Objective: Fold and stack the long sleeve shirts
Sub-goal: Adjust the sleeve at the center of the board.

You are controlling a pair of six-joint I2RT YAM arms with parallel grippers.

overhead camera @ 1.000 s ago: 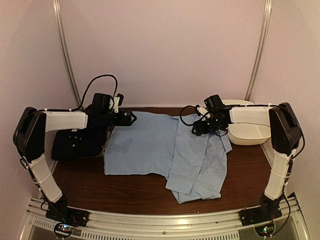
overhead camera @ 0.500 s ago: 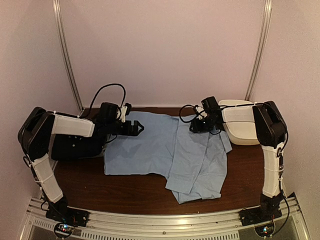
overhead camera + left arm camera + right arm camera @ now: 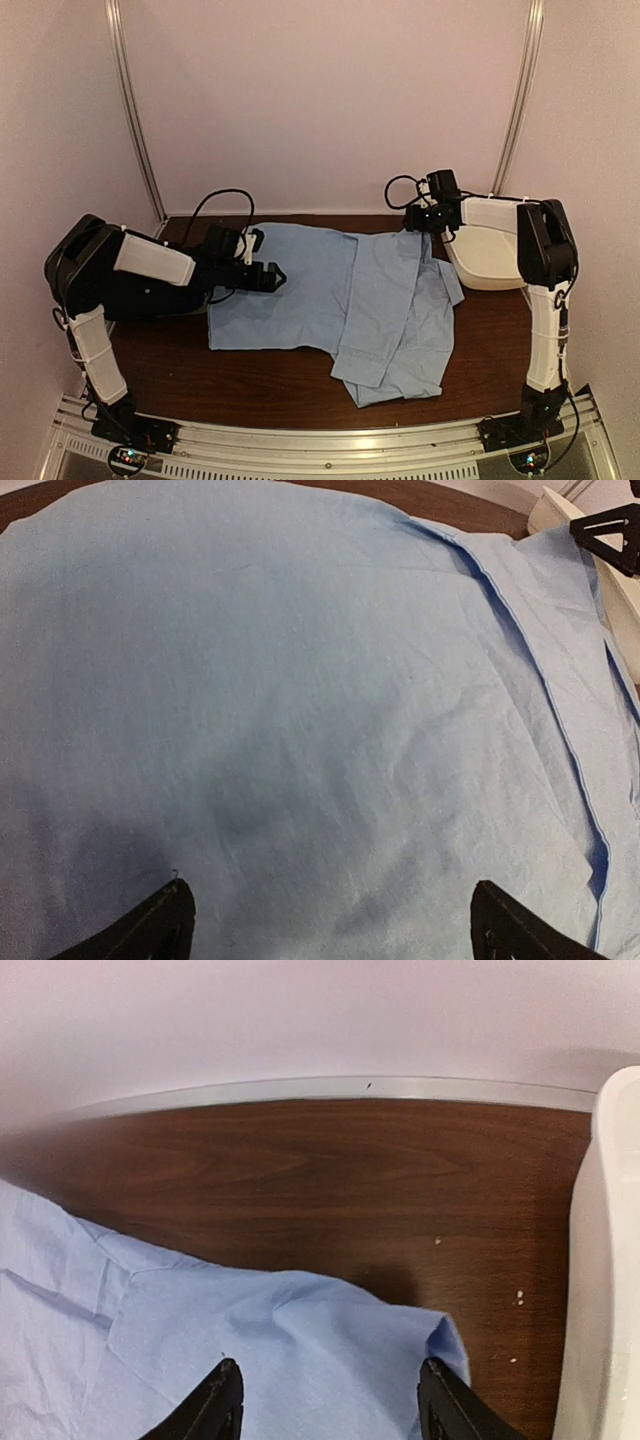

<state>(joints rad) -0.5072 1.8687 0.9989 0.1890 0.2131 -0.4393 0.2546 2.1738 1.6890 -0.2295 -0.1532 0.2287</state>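
Blue cloth first, top view: light blue shirt lies spread mid-table, its R side already folded in over the body and hanging toward the near edge. Black shirt sits at the L end, mostly under the left arm. Vs a sec ago, the left pincer has dropped and slid in from the shirt's far-L corner to over its L panel. The right pincer has pulled back off the folded panel to the far-R corner, next to the white tub. Shirt outline looks about the same, so prob. no new fold made, just repositioning.

Left wrist view: left pincer spread as wide as it goes, both tips hanging over flat blue fabric w/ nothing btwn them. Fold edge runs diagonally at R. Can't tell if the tips touch the cloth.

Right wrist view: right pincer partly spread, tips either side of the shirt's far corner, which is slightly puckered. Bare wood beyond, tub wall at R. Nothing clamped yet.

My read: only the right arm is lining up on the far edge, at the R side, while the left hovers over the L panel. Stacking on the black shirt not yet begun.
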